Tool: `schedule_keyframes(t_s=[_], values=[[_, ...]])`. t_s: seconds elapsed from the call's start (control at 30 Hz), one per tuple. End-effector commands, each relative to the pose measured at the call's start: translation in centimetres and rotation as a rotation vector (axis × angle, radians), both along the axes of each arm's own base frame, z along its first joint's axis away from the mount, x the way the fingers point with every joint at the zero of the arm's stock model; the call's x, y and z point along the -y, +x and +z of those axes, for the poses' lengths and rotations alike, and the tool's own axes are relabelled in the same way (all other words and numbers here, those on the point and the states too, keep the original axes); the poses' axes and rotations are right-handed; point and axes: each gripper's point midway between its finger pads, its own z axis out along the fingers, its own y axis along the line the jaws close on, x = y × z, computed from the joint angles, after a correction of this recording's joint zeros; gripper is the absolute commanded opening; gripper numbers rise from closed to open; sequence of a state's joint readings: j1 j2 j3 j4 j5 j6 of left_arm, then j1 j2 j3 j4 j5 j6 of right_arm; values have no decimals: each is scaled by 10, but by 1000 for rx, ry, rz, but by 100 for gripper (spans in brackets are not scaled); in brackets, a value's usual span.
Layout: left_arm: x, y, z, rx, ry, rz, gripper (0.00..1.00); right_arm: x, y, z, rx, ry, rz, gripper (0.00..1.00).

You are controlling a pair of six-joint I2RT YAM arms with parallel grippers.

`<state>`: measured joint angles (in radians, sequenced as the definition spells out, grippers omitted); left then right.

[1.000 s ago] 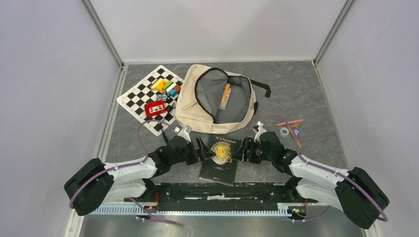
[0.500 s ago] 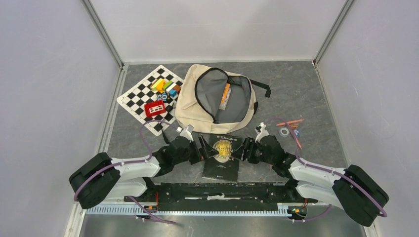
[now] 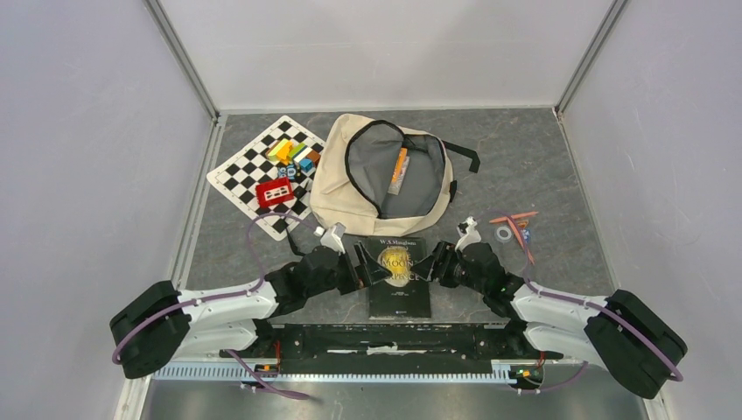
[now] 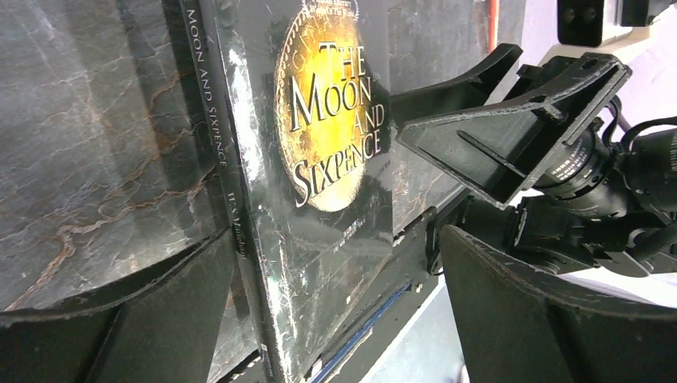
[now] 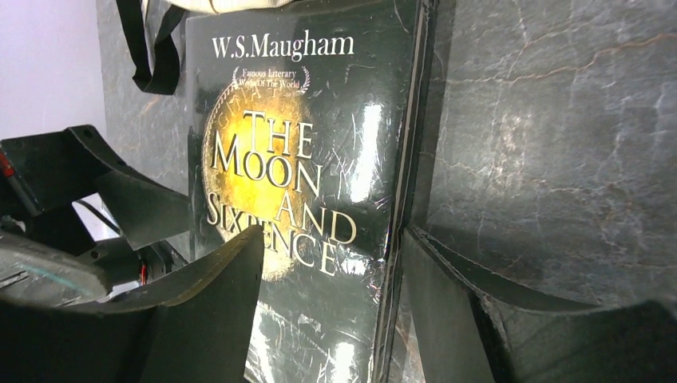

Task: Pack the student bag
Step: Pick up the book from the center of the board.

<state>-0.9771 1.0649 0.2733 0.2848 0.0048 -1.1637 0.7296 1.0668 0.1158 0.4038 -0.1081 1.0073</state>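
The student bag (image 3: 337,179), cream canvas with black trim, lies open at the back, its grey lining showing with an orange item (image 3: 400,169) inside. A black book (image 3: 400,280), "The Moon and Sixpence", lies flat just in front of it. My left gripper (image 3: 369,265) is open at the book's left spine edge (image 4: 231,199). My right gripper (image 3: 429,265) is open at its right edge (image 5: 403,183). In the right wrist view one finger is over the cover and the other over the table beside it. A black bag strap (image 5: 150,48) lies by the book's top corner.
A chessboard (image 3: 241,171) with coloured blocks (image 3: 293,153) and a red box (image 3: 274,192) lies left of the bag. Pens (image 3: 514,216) and a tape ring (image 3: 503,234) lie to the right. Grey walls enclose the table on three sides.
The book has turned from tilted to square with the table and shifted a little to the right. Both grippers have moved along with its edges, still open.
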Motion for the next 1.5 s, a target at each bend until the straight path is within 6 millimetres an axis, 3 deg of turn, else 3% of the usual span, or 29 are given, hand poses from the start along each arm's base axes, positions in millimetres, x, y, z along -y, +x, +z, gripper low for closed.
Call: schedule_keyframes(t_s=[0.0,0.2,0.53,0.8,0.97,1.1,1.23,1.33,1.47], values=[[48,8,132,156,-419,-46,100,24,-49,-57,-219,-145,58,69],[57,6,160,209,-466,-79,100,23,-54,-61,-236,-146,77,69],[61,4,179,277,-508,-102,100,24,-56,-63,-240,-148,86,69],[66,5,132,164,-365,-104,98,22,-54,-60,-236,-144,86,69],[63,7,101,109,-265,-86,68,21,-52,-59,-229,-140,83,69],[58,9,82,74,-197,-61,33,22,-51,-58,-224,-144,77,69],[52,10,68,67,-135,-47,4,24,-44,-52,-186,-164,66,72],[43,15,68,101,-108,-18,2,27,-32,-40,-114,-192,51,79],[37,11,80,170,-116,-52,2,42,-4,-12,44,-313,12,95]])
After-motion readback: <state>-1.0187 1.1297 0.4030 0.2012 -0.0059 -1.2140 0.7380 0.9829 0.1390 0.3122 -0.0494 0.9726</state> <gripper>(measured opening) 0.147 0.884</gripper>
